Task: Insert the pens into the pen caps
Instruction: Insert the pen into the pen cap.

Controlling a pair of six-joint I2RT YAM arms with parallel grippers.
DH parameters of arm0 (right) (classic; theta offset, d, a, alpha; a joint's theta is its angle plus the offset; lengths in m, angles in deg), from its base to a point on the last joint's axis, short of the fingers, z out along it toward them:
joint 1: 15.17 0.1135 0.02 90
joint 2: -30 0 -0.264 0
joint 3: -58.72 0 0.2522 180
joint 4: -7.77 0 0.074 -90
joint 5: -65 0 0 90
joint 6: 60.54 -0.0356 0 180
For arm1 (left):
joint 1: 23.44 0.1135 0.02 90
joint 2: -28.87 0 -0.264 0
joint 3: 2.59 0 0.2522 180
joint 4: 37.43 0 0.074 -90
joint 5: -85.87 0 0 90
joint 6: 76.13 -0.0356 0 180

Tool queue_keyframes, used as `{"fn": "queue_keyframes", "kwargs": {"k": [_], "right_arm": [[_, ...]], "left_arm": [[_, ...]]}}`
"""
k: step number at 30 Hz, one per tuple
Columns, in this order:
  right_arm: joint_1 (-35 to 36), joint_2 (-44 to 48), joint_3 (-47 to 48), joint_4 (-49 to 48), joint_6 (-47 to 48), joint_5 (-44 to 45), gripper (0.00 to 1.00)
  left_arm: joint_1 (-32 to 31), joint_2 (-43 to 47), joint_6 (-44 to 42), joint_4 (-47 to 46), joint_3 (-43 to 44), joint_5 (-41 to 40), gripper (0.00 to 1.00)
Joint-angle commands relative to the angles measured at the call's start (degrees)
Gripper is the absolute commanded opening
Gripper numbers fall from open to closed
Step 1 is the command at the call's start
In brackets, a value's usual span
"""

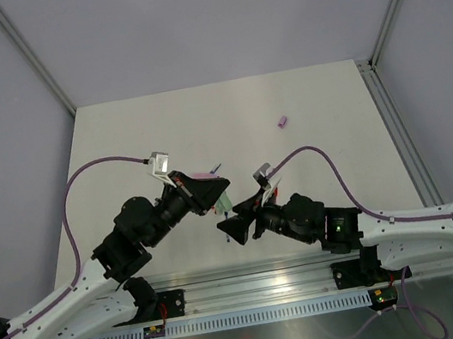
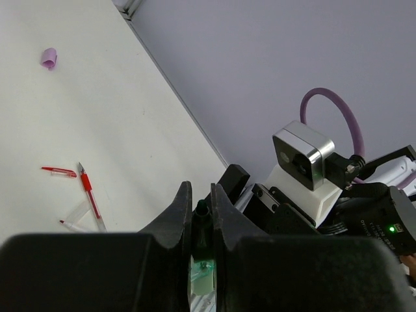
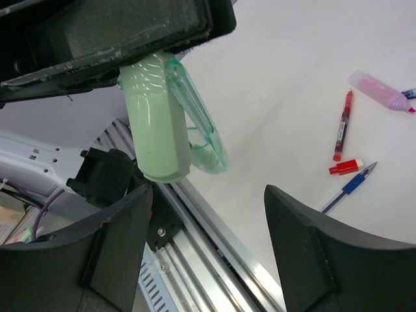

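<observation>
Right jaws stand spread wide, empty, just under the green pen [image 3: 156,123], which the left jaws pinch tightly. Its clipped cap [image 3: 197,107] looks seated, so close the right jaws on it before the left let go; red pen [image 3: 342,127] and blue pen [image 3: 351,187] wait beyond on the counter [image 3: 292,52].

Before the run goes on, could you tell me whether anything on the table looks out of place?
Nothing looks spilled or damaged. One lilac cap lies alone toward the far right of the table, well apart from the pink pen, which lies uncapped beside a red pen.
</observation>
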Motion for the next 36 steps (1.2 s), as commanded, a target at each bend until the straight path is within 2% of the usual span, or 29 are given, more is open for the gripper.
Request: {"fn": "queue_keyframes", "kwargs": {"k": [1,11,15,19,36], "right_arm": [[1.6,-1.3,0.9,-5.5,3.3,4.1,0.75],[5.8,-4.6,2.0,-9.1,9.4,17.1,0.72],[9.5,-7.5,-0.3,-21.1,15.5,25.9,0.67],[12.5,-9.7,-1.6,-30.3,21.6,30.7,0.65],[16.8,-14.6,1.1,-41.9,30.4,34.5,0.59]], "left_arm": [[-0.1,0.2,1.8,-3.9,2.4,0.0,0.00],[-1.4,0.6,4.2,-3.5,3.1,-1.7,0.00],[-2.1,1.3,6.2,-2.8,3.4,-4.1,0.00],[-2.5,3.5,8.3,-1.2,3.7,-7.1,0.00],[-3.8,6.6,13.0,-0.6,1.9,-8.1,0.00]]}}
